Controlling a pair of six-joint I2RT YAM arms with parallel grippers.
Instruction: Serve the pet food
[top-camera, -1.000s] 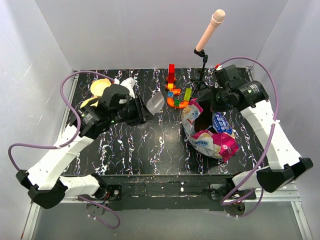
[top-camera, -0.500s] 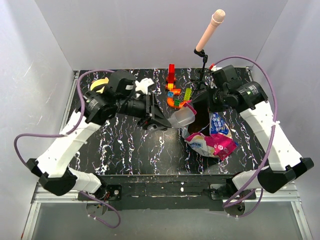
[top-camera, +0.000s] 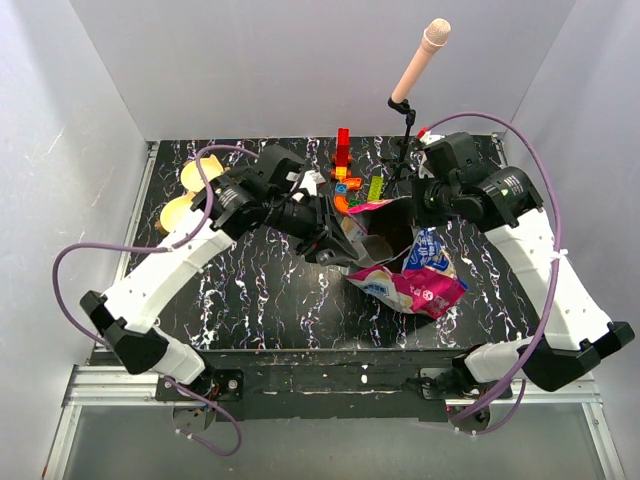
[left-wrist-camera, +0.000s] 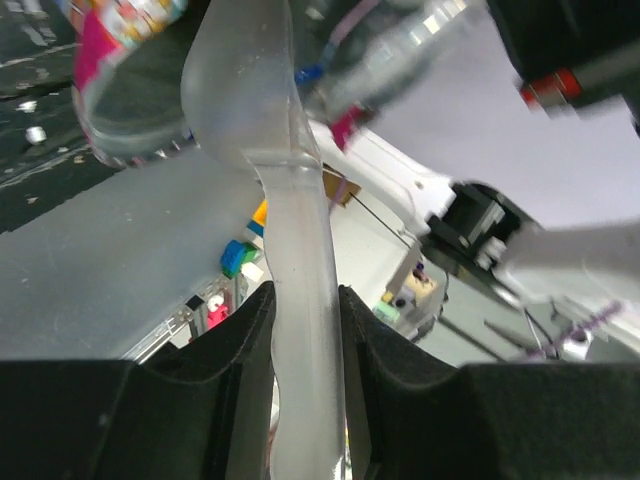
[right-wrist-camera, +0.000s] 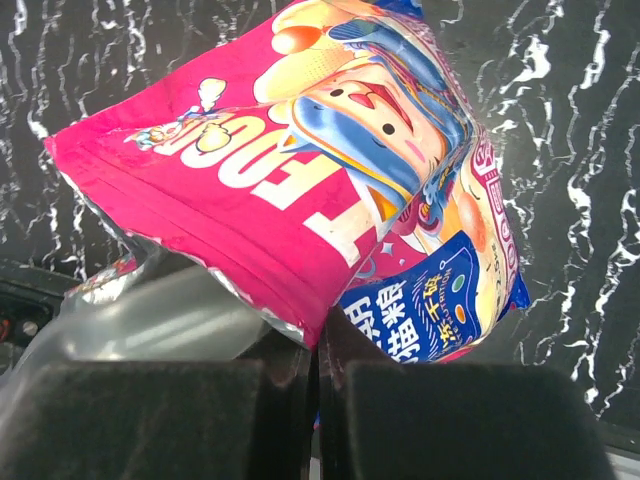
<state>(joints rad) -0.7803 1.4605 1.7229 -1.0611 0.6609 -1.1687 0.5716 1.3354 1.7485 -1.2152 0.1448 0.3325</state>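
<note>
The pet food bag (top-camera: 412, 283), glossy white, blue and magenta, lies on the black marbled table right of centre, its open silver-lined mouth (top-camera: 385, 228) held up. My right gripper (top-camera: 424, 207) is shut on the bag's rim; in the right wrist view the fingers (right-wrist-camera: 285, 375) pinch the magenta edge of the bag (right-wrist-camera: 300, 180). My left gripper (top-camera: 335, 236) is shut on the handle of a translucent scoop (top-camera: 360, 240), whose bowl is at the bag's mouth. The left wrist view shows the scoop (left-wrist-camera: 300, 300) between my fingers. The kibble is hidden.
Two tan bowls (top-camera: 196, 175) (top-camera: 176, 211) sit at the far left of the table. Bright toy blocks (top-camera: 350, 185) stand behind the bag. A microphone on a stand (top-camera: 418, 62) rises at the back, close to my right arm.
My left arm has swung right from near the bowls, carrying the scoop to the bag's mouth. My right gripper has kept its grip while the bag shifted and its mouth turned left.
</note>
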